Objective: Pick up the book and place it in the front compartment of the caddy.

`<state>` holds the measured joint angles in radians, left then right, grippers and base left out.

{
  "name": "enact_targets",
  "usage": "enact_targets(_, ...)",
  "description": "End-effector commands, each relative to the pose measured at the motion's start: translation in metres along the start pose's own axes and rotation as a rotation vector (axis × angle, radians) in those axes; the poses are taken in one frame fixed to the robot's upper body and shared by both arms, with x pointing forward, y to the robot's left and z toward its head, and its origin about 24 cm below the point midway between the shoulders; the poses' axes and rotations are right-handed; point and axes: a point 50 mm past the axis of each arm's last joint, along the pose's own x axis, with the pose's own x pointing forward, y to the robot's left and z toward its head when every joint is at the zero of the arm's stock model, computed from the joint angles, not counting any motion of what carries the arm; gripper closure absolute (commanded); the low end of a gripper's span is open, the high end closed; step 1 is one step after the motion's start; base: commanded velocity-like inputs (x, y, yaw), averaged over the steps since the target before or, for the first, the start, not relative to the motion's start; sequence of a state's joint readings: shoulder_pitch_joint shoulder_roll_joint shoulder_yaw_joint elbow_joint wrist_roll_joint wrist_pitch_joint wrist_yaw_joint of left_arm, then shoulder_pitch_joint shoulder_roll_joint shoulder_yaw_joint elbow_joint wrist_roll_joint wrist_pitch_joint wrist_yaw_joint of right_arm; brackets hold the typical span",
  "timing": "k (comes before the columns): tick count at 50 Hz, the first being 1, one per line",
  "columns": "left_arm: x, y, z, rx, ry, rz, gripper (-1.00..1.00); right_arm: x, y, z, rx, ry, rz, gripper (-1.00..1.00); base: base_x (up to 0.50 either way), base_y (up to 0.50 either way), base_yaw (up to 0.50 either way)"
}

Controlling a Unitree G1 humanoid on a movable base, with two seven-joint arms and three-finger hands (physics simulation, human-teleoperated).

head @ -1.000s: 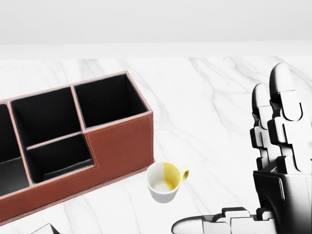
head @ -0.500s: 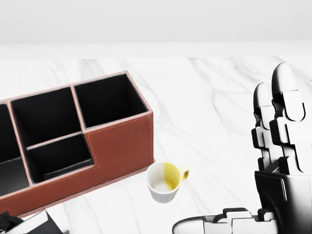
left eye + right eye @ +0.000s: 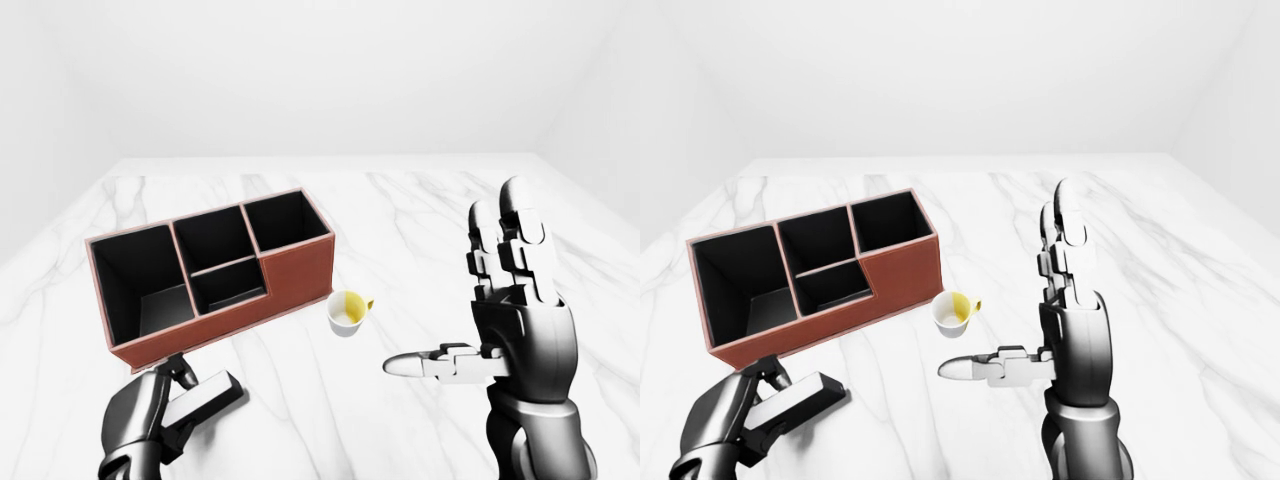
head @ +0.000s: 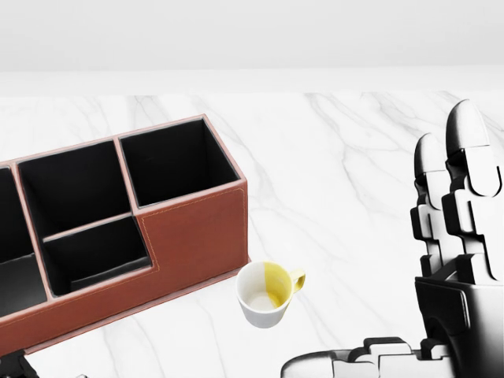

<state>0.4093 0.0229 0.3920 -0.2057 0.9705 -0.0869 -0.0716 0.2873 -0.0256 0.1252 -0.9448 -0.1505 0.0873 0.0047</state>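
The brown caddy [image 3: 295, 270] with black compartments stands on the marble table at the left of all views. Its low small compartment [image 3: 228, 286] faces the bottom of the view. The white book [image 3: 212, 392] with a black end lies low over the table just below the caddy's near wall, tilted up to the right. My left hand [image 3: 160, 408] is shut on the book's lower left end. My right hand [image 3: 455, 290] is open and empty, fingers upright and thumb pointing left, to the right of the caddy. In the head view only the right hand [image 4: 461, 260], the mug and the caddy [image 4: 193, 236] show well.
A white and yellow mug [image 3: 348, 312] stands upright on the table just right of the caddy's near corner, between the caddy and my right hand. The marble table [image 3: 400, 215] runs to a white wall at the top.
In the head view the book's corner and left hand rose into the bottom left, then dropped almost out of the picture. The right hand drifted slightly right. Caddy and mug have not moved.
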Motion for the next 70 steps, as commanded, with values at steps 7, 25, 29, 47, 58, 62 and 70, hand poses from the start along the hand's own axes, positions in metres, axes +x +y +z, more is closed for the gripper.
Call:
enact_targets(7,0.015,0.037,0.026,-0.01,-0.105,0.182,1.0,-0.001,-0.003,0.0,0.006,0.005,-0.011,-1.0,0.0,0.0,0.0)
enact_targets(25,0.007,0.087,0.078,-0.018,-0.325,0.398,1.0,-0.003,-0.008,0.005,0.004,-0.007,-0.02,-0.99,0.0,0.0,0.0)
enact_targets(29,0.007,0.096,0.082,-0.007,-0.347,0.419,1.0,-0.004,-0.01,0.005,0.002,-0.006,-0.025,-1.0,0.0,0.0,0.0)
enact_targets(47,0.019,0.145,0.114,0.003,-0.398,0.53,1.0,-0.004,-0.013,0.005,-0.003,-0.005,-0.034,-1.0,0.0,0.0,0.0)
enact_targets(58,0.033,0.157,0.134,0.042,-0.466,0.573,1.0,-0.003,-0.012,0.004,-0.001,-0.005,-0.033,-1.0,0.0,0.0,0.0)
enact_targets(62,0.038,0.162,0.142,0.066,-0.482,0.588,1.0,-0.004,-0.012,0.006,-0.002,-0.011,-0.034,-1.0,0.0,0.0,0.0)
enact_targets(70,0.047,0.167,0.151,0.069,-0.504,0.605,1.0,-0.004,-0.013,0.007,-0.005,-0.012,-0.036,-0.99,0.0,0.0,0.0)
